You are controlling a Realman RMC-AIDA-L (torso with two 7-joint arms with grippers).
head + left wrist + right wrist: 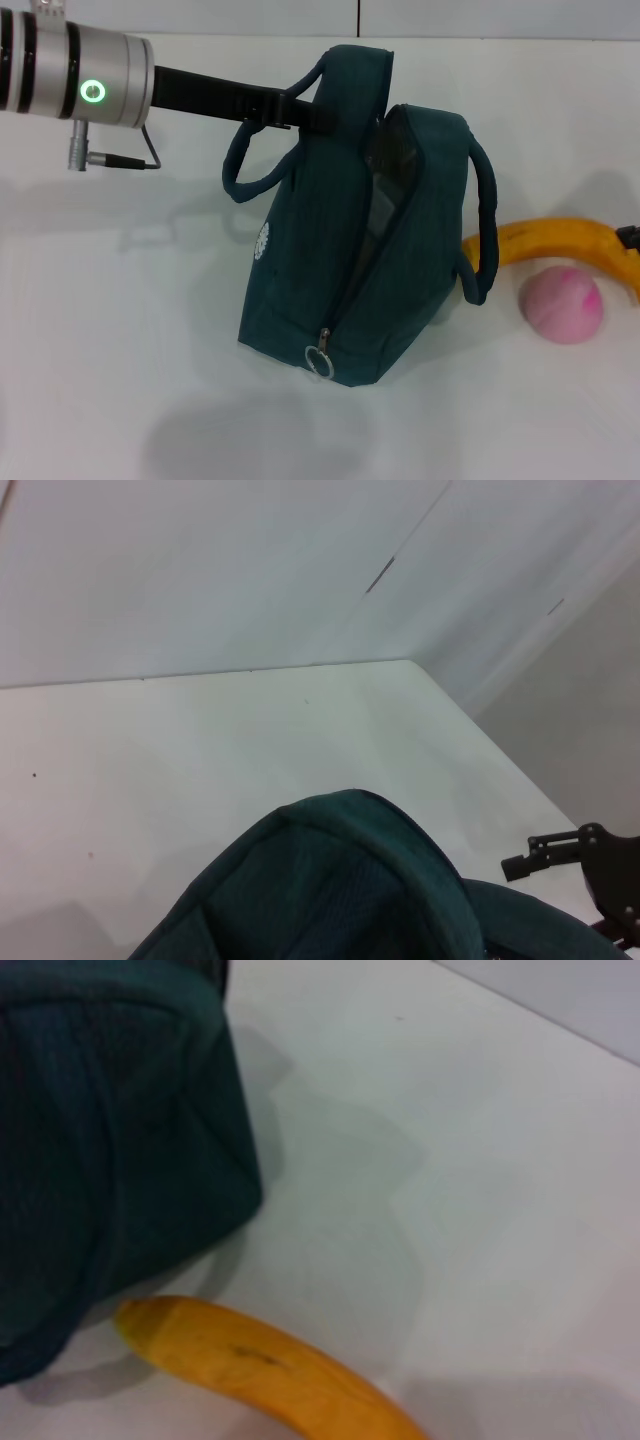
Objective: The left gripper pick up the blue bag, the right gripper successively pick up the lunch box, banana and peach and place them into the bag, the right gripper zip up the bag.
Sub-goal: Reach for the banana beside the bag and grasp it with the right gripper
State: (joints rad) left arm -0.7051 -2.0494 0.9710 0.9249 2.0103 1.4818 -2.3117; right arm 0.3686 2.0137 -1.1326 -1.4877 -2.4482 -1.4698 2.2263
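Note:
The blue bag (330, 250) stands on the white table with its top unzipped and gaping. My left gripper (298, 110) reaches in from the left and is shut on the cloth of the bag's left side near the top, holding that side up. The zipper's ring pull (319, 361) hangs at the bag's near lower end. The top of the bag (340, 880) fills the bottom of the left wrist view. The banana (560, 243) lies just right of the bag, also close in the right wrist view (270, 1370). The peach (562, 304) sits in front of it. Only a black tip of my right gripper (630, 238) shows, at the banana's far right end. The lunch box is hidden.
The bag's right handle (482, 230) droops over the banana's left end. A greyish surface (385, 165) shows inside the opening; I cannot tell what it is. The table's back edge meets a grey wall (450, 18).

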